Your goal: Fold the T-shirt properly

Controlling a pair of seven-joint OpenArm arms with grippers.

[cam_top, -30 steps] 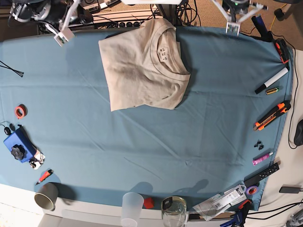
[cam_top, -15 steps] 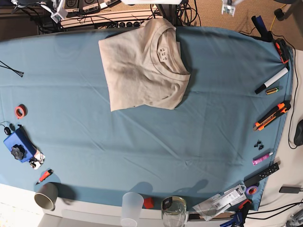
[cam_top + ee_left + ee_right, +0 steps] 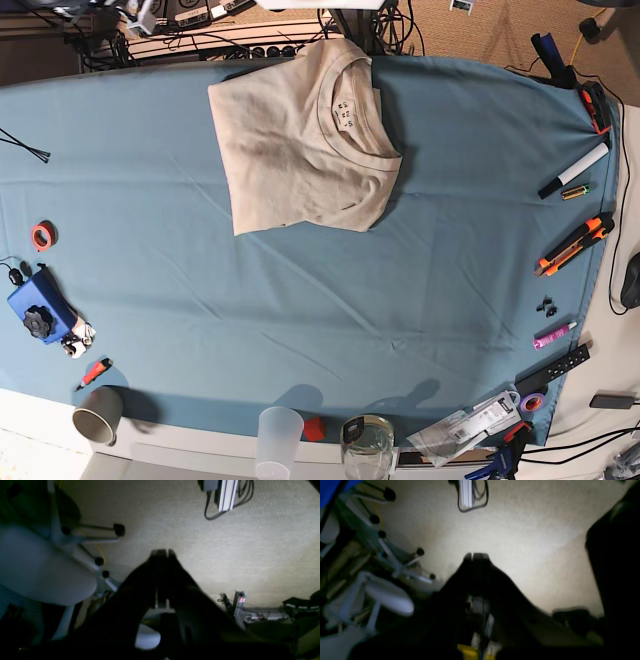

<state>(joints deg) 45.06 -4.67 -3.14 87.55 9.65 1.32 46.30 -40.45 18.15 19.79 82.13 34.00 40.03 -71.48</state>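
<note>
Looking down, we see the T-shirt (image 3: 305,135) folded near the far edge of the blue-covered counter (image 3: 300,300), nothing lying on it. Markers (image 3: 574,170), a cutter (image 3: 573,245), cups (image 3: 97,413) and tape (image 3: 42,236) line the edges. Our left hand (image 3: 162,553) and right hand (image 3: 475,555) hang clenched and empty over carpet.

No lettering can be read anywhere. A small printed label (image 3: 344,114) sits inside the neck of the folded T-shirt (image 3: 300,140) at the far edge of the table, its dark marks too small to make out. Packaging (image 3: 470,425) at the near right edge carries print, equally illegible.
</note>
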